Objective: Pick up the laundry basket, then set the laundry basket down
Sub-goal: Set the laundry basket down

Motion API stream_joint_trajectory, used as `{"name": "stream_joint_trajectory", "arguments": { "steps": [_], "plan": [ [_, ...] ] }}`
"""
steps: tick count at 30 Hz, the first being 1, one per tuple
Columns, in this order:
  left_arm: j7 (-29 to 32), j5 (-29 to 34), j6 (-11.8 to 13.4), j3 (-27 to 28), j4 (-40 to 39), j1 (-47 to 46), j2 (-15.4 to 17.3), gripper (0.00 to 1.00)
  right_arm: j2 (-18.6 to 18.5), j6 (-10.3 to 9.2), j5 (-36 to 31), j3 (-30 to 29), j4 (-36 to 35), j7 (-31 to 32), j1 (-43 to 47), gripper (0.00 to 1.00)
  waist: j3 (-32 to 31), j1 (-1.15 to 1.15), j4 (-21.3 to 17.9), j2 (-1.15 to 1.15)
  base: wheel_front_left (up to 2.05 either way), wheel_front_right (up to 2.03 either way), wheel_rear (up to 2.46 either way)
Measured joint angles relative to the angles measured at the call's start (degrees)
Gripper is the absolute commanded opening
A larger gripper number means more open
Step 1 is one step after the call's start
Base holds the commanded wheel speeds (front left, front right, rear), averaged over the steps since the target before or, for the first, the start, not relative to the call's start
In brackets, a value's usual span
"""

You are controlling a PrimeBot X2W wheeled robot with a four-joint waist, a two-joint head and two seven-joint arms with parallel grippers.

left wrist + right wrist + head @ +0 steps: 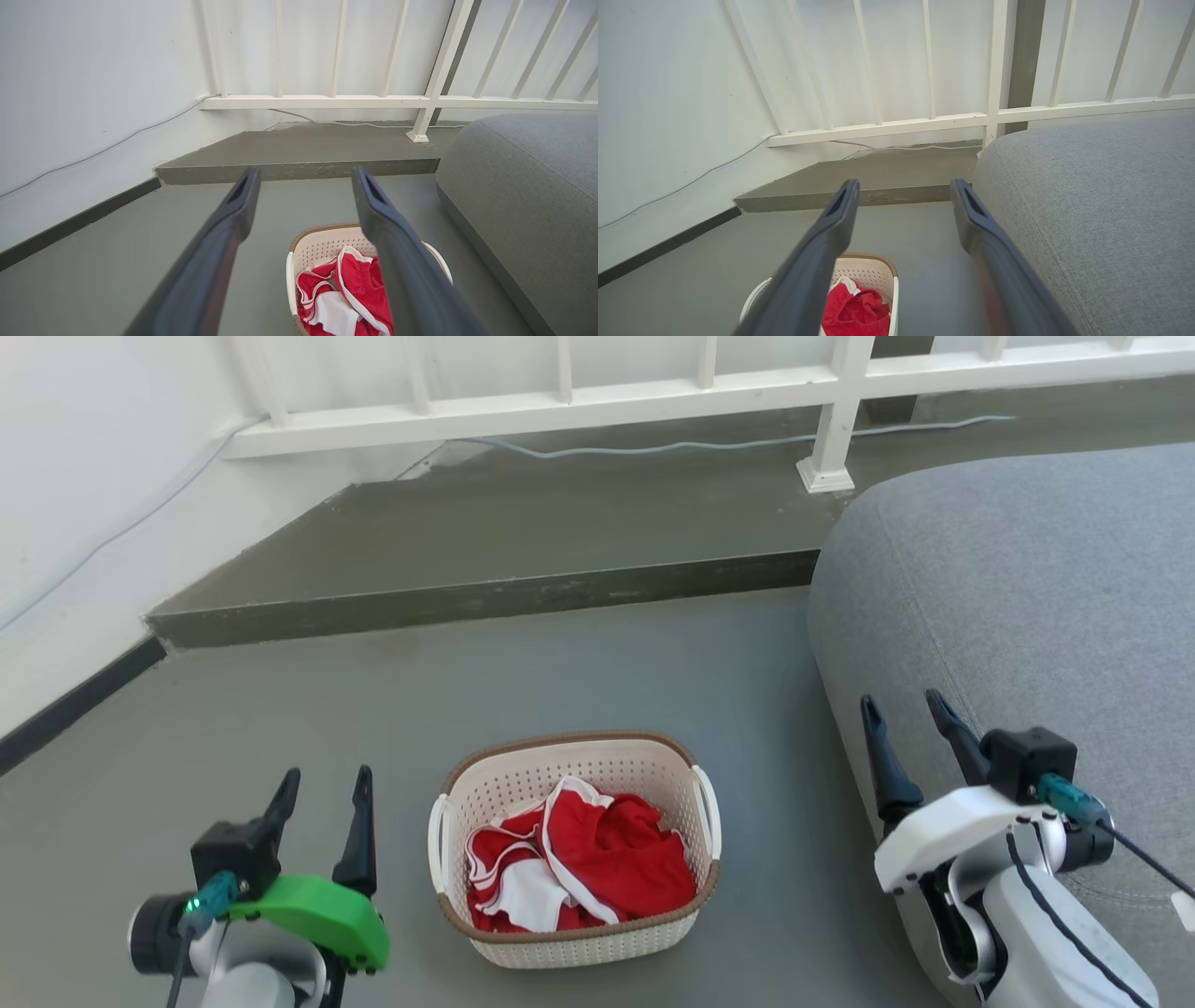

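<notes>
The laundry basket stands on the grey floor between my two arms, cream with a brown rim and white loop handles, holding red and white clothes. My left gripper hangs open to the basket's left, nothing between its fingers. My right gripper is open to the basket's right, in front of the grey sofa. The basket lies low in the left wrist view, partly behind my left gripper. In the right wrist view the basket sits at the bottom, left of my right gripper.
A grey sofa fills the right side, close to my right arm. A raised concrete step runs across behind the basket, with a white railing and a cable on it. A white wall stands at left.
</notes>
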Motion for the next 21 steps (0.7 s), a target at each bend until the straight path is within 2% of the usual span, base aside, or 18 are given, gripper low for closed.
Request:
{"name": "stream_joint_trajectory", "arguments": {
  "steps": [21],
  "plan": [
    [0.0,1.7,1.3,3.3,-7.9,11.4,-0.3,1.0,-0.8,-1.14,-3.0,-0.5,-5.7,0.0,9.0,1.0,-2.2,0.0,0.2,0.0,0.0,0.0,0.0]
  ]
}}
